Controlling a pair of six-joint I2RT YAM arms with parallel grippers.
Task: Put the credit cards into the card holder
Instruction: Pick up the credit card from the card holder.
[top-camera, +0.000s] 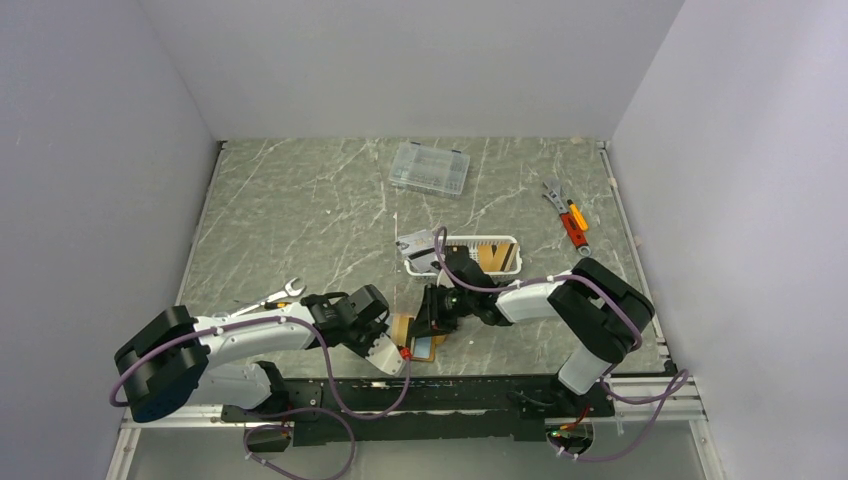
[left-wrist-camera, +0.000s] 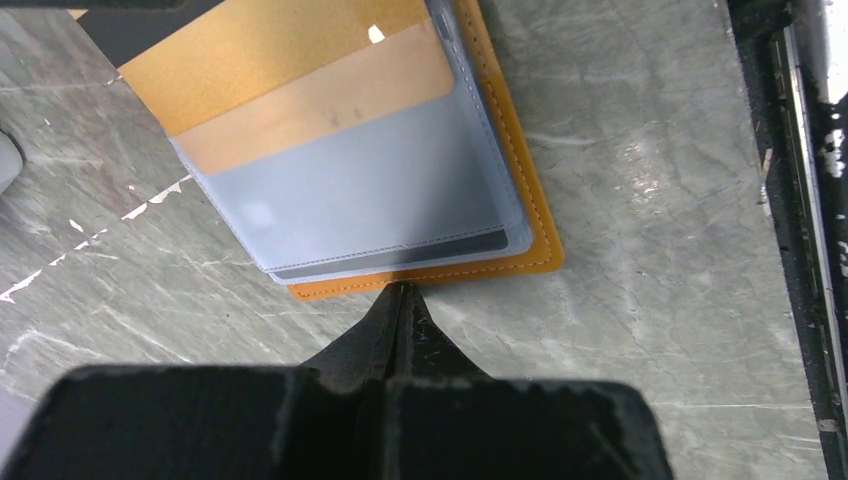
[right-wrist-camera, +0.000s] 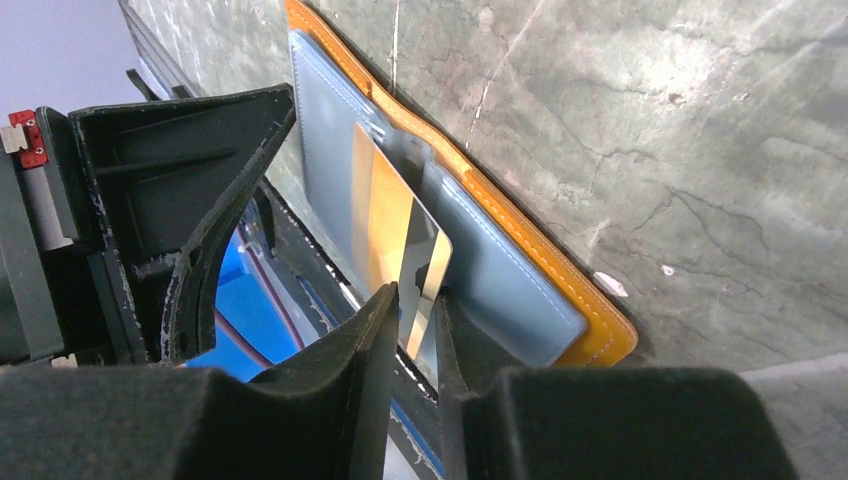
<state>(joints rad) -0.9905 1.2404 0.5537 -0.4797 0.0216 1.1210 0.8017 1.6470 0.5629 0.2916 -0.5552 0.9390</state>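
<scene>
We judge the card should go in straight along the pocket mouth without twisting. The right claw (right-wrist-camera: 415, 298) grips the thin gold-brown plastic credit card (right-wrist-camera: 385, 225) edge-on, its far end partly inside a sleeve. The left claw (left-wrist-camera: 400, 292), fully closed, rests its tips at the stitched rim, steadying the flat orange leather-like card holder (left-wrist-camera: 525, 262). The holder lies open on the grey-green marbled surface (left-wrist-camera: 650, 200), near the front edge between both arms, with translucent grey-blue sleeves.
</scene>
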